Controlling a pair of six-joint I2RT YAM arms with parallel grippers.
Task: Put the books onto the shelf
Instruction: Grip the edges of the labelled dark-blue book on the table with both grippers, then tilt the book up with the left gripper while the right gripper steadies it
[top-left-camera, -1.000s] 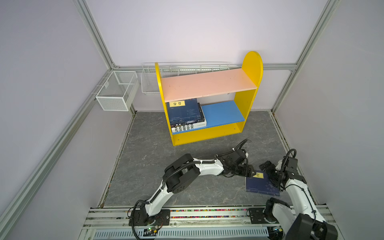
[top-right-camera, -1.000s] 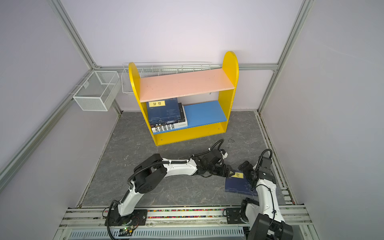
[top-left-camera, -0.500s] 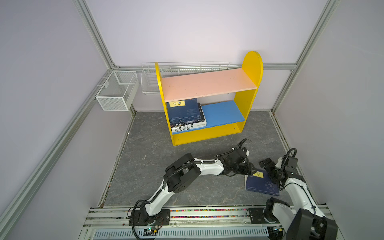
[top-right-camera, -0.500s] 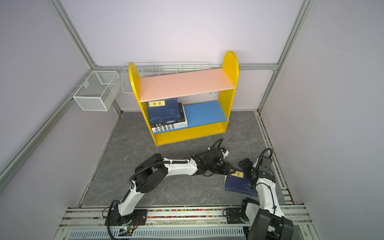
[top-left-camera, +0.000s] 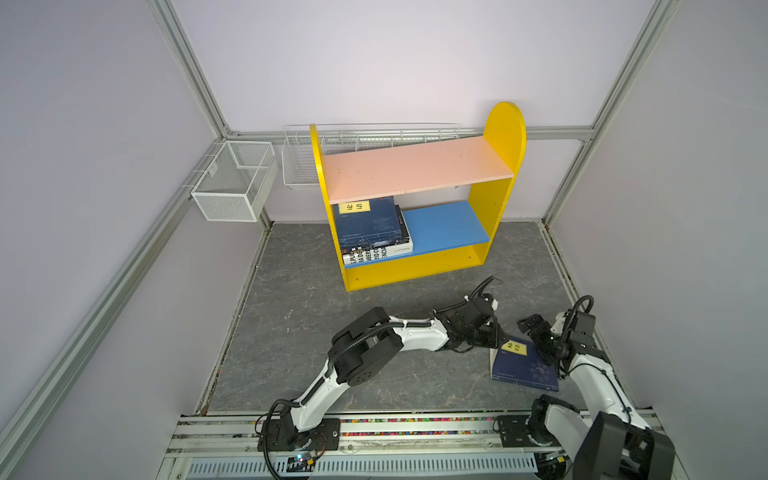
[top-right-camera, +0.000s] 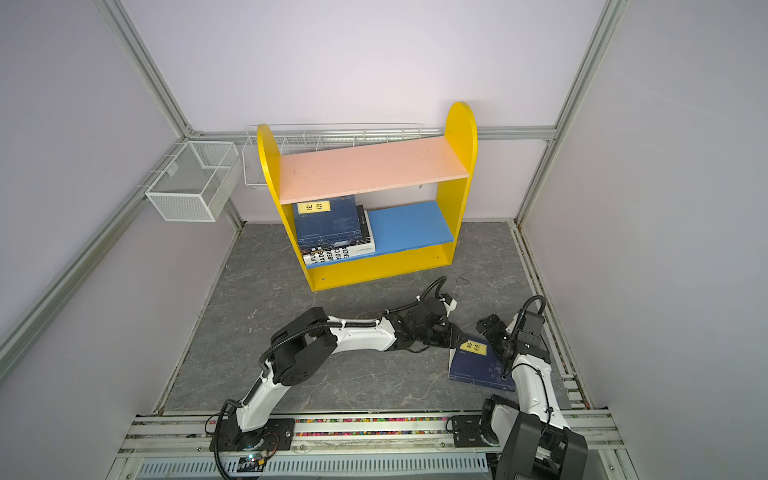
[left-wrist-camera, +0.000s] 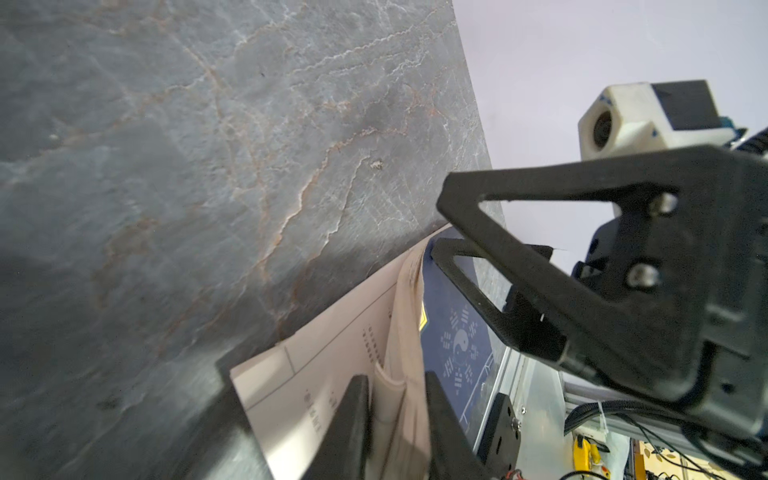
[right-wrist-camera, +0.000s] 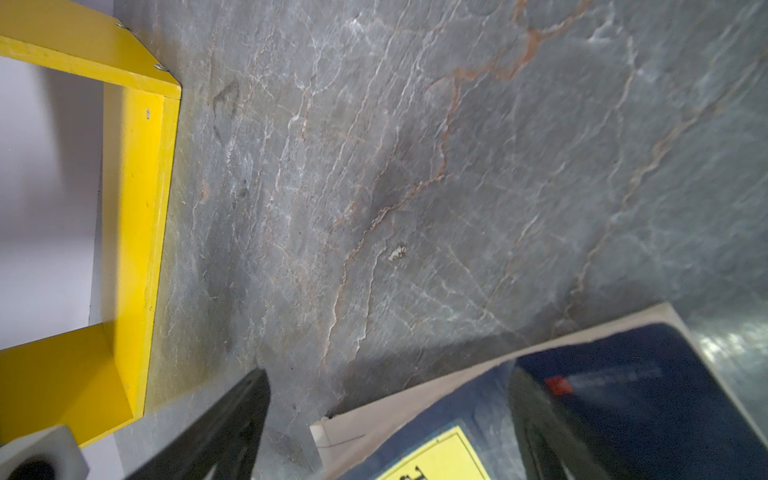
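Navy book (top-left-camera: 521, 368) is pinched at its edge by left gripper (left-wrist-camera: 395, 380); right gripper (right-wrist-camera: 386, 374) gapes over it.

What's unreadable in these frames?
- Stack on the shelf: book count; both top views, pink board and top book cover it.
- Book label: text too small in top views, cut by the frame edge in right wrist view.
- Rear basket: mostly behind the shelf, top views.
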